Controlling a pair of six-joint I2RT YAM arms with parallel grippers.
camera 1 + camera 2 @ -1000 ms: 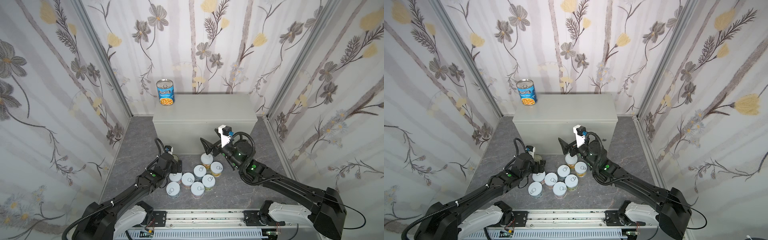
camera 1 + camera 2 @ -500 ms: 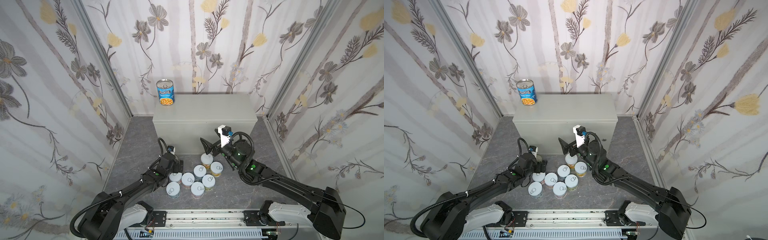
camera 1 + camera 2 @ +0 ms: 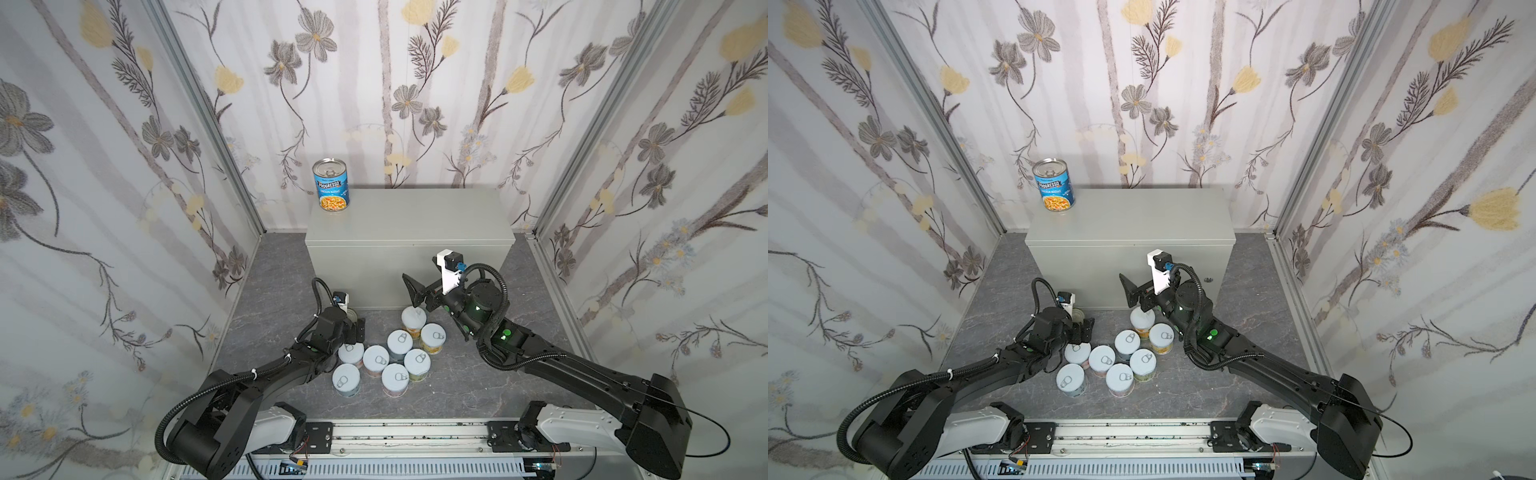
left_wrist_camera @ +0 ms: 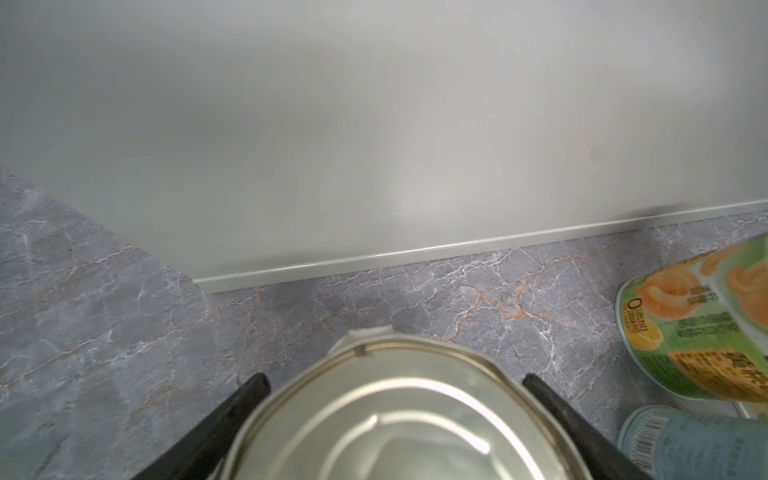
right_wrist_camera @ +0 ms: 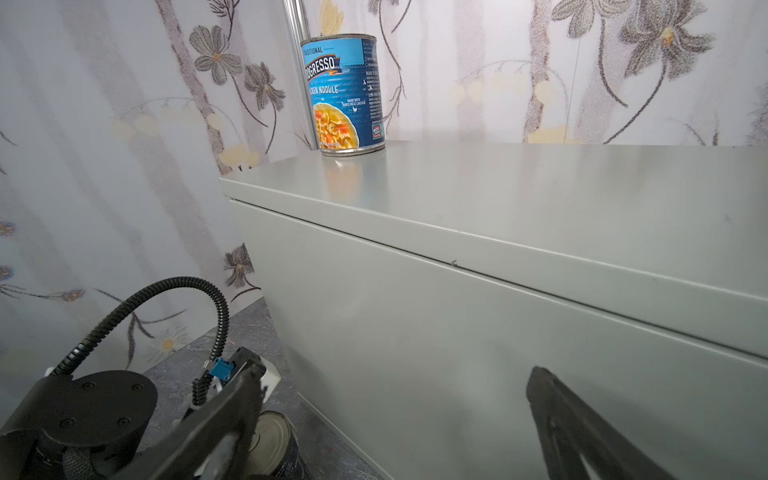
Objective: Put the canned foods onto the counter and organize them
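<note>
A tall blue-label can (image 3: 331, 187) (image 3: 1054, 187) (image 5: 343, 91) stands on the back left corner of the light-grey counter (image 3: 415, 220) (image 3: 1142, 220) (image 5: 498, 199). On the floor by the counter's front left stands a tall steel-topped can (image 3: 351, 316) (image 3: 1077, 316) (image 5: 270, 440). My left gripper (image 3: 353, 328) (image 4: 390, 380) is shut on its sides. Several short pale-lidded cans (image 3: 390, 357) (image 3: 1121, 357) cluster on the floor to its right. My right gripper (image 3: 415, 291) (image 5: 395, 374) hangs open and empty before the counter's front, above the hindmost short can (image 3: 413, 318).
The dark marbled floor (image 3: 478, 382) lies between the floral side walls and a metal rail (image 3: 395, 432) along the front. A small round lock (image 3: 1209, 279) sits on the counter's front. In the left wrist view a green-and-orange labelled can (image 4: 698, 332) and a pale blue one (image 4: 698, 440) stand close beside my fingers.
My left gripper has moved forward around the tall steel-topped can and its jaws have narrowed onto it. The right arm has stayed put.
</note>
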